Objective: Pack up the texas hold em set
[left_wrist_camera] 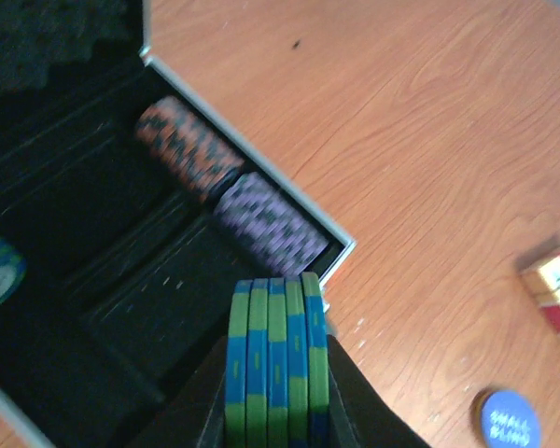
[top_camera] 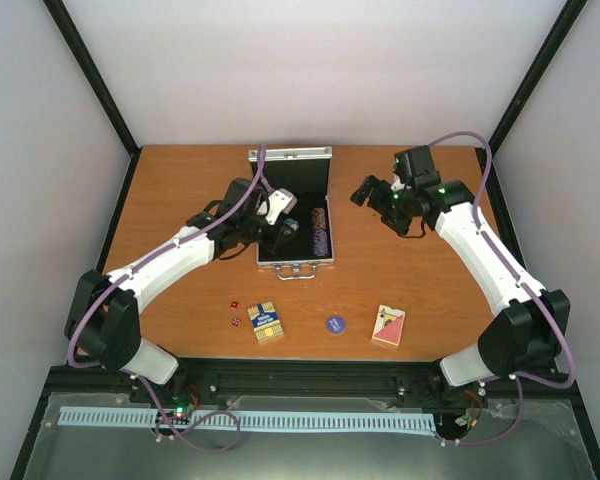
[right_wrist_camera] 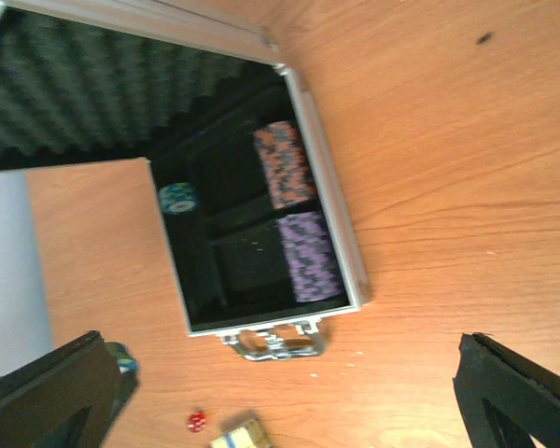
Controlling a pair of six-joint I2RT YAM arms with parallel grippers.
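Step in hand: loading chips. Left claw (top_camera: 285,232) clenched green-blue chip stack (left_wrist_camera: 275,355) over open case (right_wrist_camera: 331,224), near purple row (left_wrist_camera: 271,224). Right claw (top_camera: 365,192) hung released, empty, right of case. Next move probably needed: seat stack in free slot, let go. Blue-yellow deck (top_camera: 266,321), red deck (top_camera: 388,325), dice (top_camera: 234,312), blue disc (top_camera: 334,323) lay on desk (top_camera: 180,180).

top view: left arm (top_camera: 170,255) is covering the left half of the case (top_camera: 290,152), so that side's contents are not showing. two dice (top_camera: 233,304) are showing too small to read pips.
left wrist view: green-blue chip stack (left_wrist_camera: 275,373) is running off the bottom edge; red deck (left_wrist_camera: 553,285) is blurring and getting cut by the right edge.
right wrist view: blue-yellow deck (right_wrist_camera: 238,436) is getting cut by the bottom edge.
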